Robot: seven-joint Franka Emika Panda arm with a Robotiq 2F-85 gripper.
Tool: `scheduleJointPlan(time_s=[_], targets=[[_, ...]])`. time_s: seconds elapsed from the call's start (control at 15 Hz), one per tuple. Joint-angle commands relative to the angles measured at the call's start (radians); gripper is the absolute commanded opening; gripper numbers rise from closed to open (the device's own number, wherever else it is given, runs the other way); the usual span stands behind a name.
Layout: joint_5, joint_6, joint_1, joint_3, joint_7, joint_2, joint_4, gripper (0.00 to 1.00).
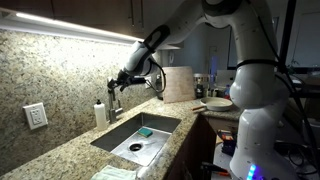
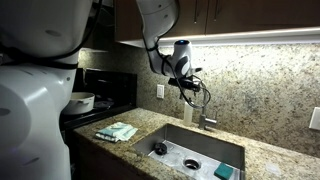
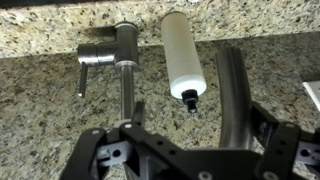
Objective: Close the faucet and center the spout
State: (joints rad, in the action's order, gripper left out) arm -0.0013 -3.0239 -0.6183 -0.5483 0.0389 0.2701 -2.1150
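In an exterior view the gripper (image 1: 126, 78) hangs at the faucet (image 1: 114, 100), which stands behind the sink (image 1: 125, 128) on the worktop (image 1: 70, 150). Whether the fingers grip anything I cannot tell here.

In an exterior view from across, the gripper (image 2: 186, 82) sits high on the arch, above the sink's back rim.

Only the wrist view shows the fingers (image 3: 137, 108) spread apart, the spout (image 3: 232, 85) running ungripped between them, and the lever (image 3: 95, 58).

The step probably goes best by nudging the spout gently toward the sink's middle, then pressing the lever.
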Motion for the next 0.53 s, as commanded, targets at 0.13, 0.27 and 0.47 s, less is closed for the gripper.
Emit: scheduleJointPlan(time_s=[0.13,0.27,0.47], targets=[[0.061,0.028,-0.078,-0.016,0.019,-0.018,-0.004,1.0],[0.088,0.021,-0.107,-0.022,0.018,-0.033,-0.017,1.0],[0.118,0.015,-0.146,-0.026,0.016,-0.053,-0.028,1.0]])
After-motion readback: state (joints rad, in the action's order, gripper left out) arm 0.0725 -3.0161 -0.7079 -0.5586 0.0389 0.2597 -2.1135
